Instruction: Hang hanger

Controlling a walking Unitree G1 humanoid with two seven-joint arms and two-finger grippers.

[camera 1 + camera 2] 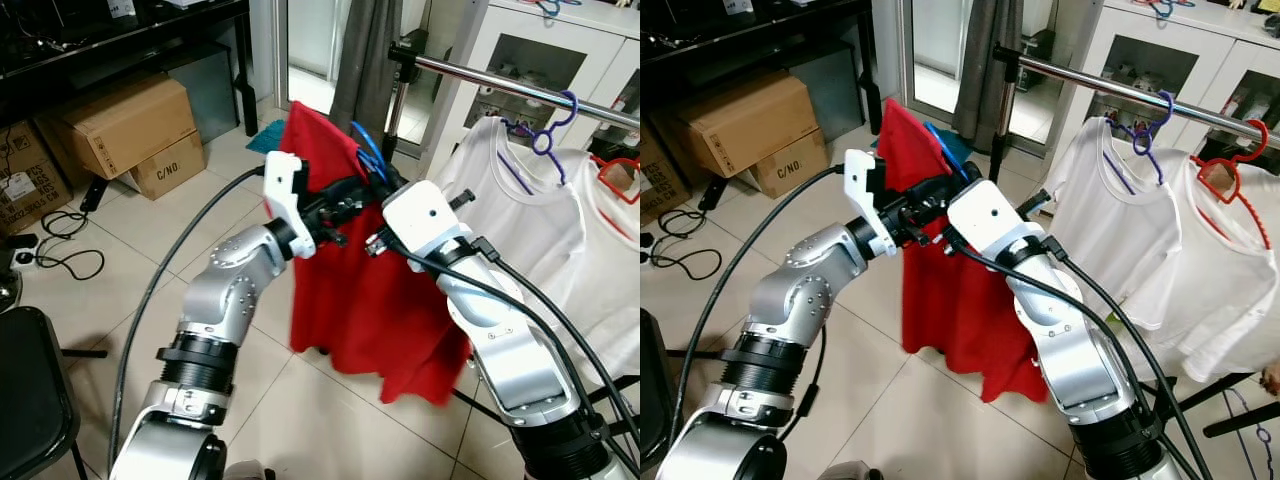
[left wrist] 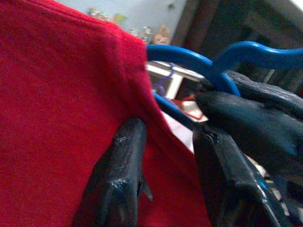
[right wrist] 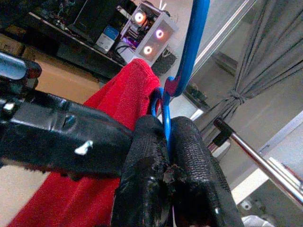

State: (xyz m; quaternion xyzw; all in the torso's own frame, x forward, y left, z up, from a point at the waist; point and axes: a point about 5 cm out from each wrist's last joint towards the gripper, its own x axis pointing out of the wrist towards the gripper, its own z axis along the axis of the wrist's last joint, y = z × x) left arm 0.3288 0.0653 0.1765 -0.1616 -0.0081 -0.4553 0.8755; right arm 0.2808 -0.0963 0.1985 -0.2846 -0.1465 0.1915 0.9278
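The hanger, blue and thin, carries a red shirt and sits clamped at its neck in the right gripper. It looks light and stiff; the shirt hangs soft below. The left gripper is open at the collar just beside, under the rail.

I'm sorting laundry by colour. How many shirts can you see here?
3: a red shirt on the blue hanger held in the right gripper, and two white shirts hanging on the rail. More may hang beyond the frame.
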